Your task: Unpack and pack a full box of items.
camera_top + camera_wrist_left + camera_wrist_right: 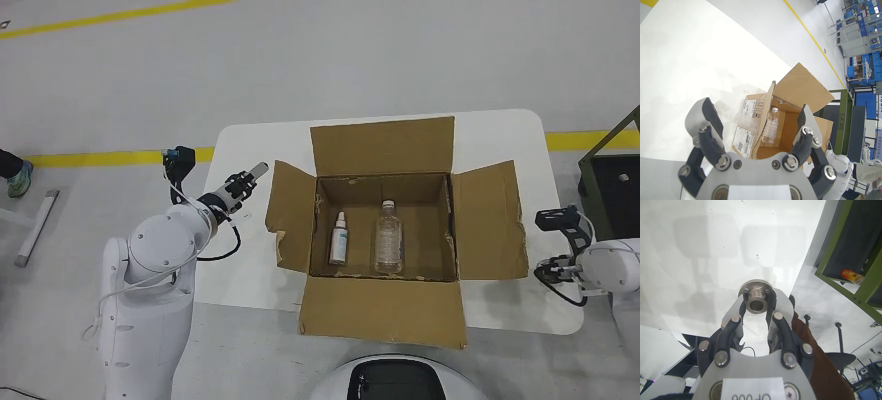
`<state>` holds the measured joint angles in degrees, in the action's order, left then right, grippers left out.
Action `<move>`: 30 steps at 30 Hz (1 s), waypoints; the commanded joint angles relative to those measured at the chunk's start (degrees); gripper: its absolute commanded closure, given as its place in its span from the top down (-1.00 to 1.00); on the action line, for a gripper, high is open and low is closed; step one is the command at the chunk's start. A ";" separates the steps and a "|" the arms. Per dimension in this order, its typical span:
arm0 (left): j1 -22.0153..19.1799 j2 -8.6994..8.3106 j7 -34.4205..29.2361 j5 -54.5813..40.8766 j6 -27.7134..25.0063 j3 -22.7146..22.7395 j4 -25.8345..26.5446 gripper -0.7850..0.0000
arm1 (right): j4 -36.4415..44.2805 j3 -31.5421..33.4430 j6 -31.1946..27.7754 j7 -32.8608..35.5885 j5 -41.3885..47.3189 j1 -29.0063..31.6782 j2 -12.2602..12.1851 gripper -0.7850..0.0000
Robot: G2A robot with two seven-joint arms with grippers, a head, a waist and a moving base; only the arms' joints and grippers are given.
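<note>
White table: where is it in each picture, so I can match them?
Top view: the white table spans the middle, under the cardboard box.
Left wrist view: the pale surface beyond the open left fingers, under the box.
Right wrist view: the pale surface behind the metal bushing held in the right fingers.
Shared landmark: the green rack beside the table.

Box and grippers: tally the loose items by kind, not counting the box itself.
Clear plastic bottle, in the box: 1
White spray bottle, in the box: 1
Metal bushing, held in the right gripper: 1
Total: 3
</note>
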<state>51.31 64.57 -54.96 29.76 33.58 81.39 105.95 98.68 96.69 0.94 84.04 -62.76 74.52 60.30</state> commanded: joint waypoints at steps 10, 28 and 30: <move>0.00 0.00 0.00 0.00 0.00 0.00 0.00 1.00 | -1.35 -0.94 0.22 -1.41 0.72 -0.17 -0.17 -0.69; 0.00 0.00 0.00 0.00 0.00 0.00 0.00 1.00 | 14.24 18.37 9.71 -11.91 33.08 0.59 0.13 -1.00; 0.00 0.00 0.00 0.00 0.00 0.00 0.00 1.00 | 17.15 20.46 9.43 -12.99 39.33 0.81 0.24 -1.00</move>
<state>51.31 64.57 -54.96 29.75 33.58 81.39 105.95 114.65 116.27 10.61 71.32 -27.22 75.19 60.51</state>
